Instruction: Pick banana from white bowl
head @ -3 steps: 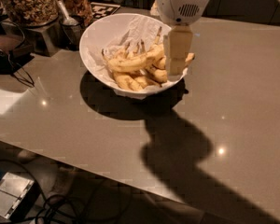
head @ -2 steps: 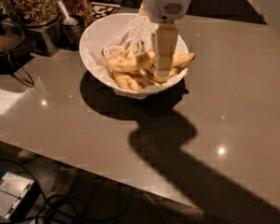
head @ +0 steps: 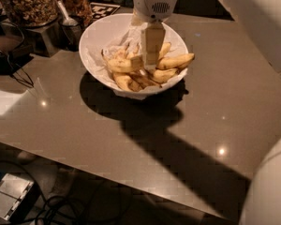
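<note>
Our gripper (head: 149, 62) hung low inside the white bowl (head: 98, 36); parted or closed, we could not tell; the banana (head: 121, 65) lay just beside it, toward the view's left, its long axis pointing roughly at the gripper.

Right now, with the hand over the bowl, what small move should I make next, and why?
Probably a short, slow move down and slightly toward the picture's left. The hand hangs low over the middle of the white bowl, its tip at the pile, and the banana lies just beside it on that side, resting in the bowl, not lifted.
</note>
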You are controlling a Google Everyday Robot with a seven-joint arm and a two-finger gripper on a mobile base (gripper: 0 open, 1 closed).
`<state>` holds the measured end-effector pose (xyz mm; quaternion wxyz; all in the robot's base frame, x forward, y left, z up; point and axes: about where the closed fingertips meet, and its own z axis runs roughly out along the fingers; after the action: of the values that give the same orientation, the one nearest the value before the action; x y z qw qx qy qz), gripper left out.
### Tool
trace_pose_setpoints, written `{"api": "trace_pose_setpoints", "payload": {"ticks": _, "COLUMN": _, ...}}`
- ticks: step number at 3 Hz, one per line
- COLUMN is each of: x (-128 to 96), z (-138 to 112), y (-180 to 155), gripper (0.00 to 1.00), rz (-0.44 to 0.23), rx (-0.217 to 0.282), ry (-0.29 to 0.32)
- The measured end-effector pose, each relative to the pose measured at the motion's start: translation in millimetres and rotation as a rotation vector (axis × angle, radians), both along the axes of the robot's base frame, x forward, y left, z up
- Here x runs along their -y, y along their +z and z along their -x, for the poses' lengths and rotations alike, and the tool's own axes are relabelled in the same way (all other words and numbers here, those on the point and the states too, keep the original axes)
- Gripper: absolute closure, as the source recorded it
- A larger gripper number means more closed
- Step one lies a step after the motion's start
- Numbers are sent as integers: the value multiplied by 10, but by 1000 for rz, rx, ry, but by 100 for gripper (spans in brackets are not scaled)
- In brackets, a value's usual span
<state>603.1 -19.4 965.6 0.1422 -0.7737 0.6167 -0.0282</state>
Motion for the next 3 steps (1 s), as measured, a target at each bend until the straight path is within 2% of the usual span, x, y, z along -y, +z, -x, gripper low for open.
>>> {"api": "trace_pose_setpoints", "payload": {"ticks": 2, "x": -64, "z": -172, "y": -169, "gripper": 27, "rz": 19, "rx": -18, "ry": -6}}
{"api": "trace_pose_setpoints", "payload": {"ticks": 3, "x": -66, "z": -227, "y": -273, "gripper": 39, "rz": 41, "rx": -25, "ry": -11}}
